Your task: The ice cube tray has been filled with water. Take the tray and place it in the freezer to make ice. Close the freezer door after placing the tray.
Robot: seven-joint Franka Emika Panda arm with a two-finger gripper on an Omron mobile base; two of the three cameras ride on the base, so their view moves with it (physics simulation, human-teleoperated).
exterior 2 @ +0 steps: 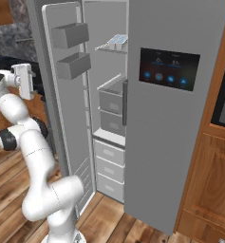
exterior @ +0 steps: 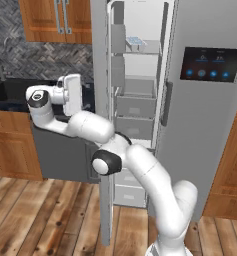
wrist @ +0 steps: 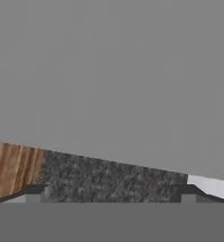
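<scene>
With the tray (exterior: pixel 135 42) already shelved in the freezer (exterior: pixel 138 100), the gripper (wrist: pixel 111 191), jaws wide and empty, faces the door's (wrist: pixel 111 71) outer side, ready to push it shut.

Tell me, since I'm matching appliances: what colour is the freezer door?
Plain grey freezer door, clearest in the right base view.

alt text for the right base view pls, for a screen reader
The freezer door stands wide open, bins on its inner face, and the ice tray sits on an upper freezer shelf. The white arm reaches up at the left behind the door's outer side. The closed fridge door with a black display is at right.
</scene>
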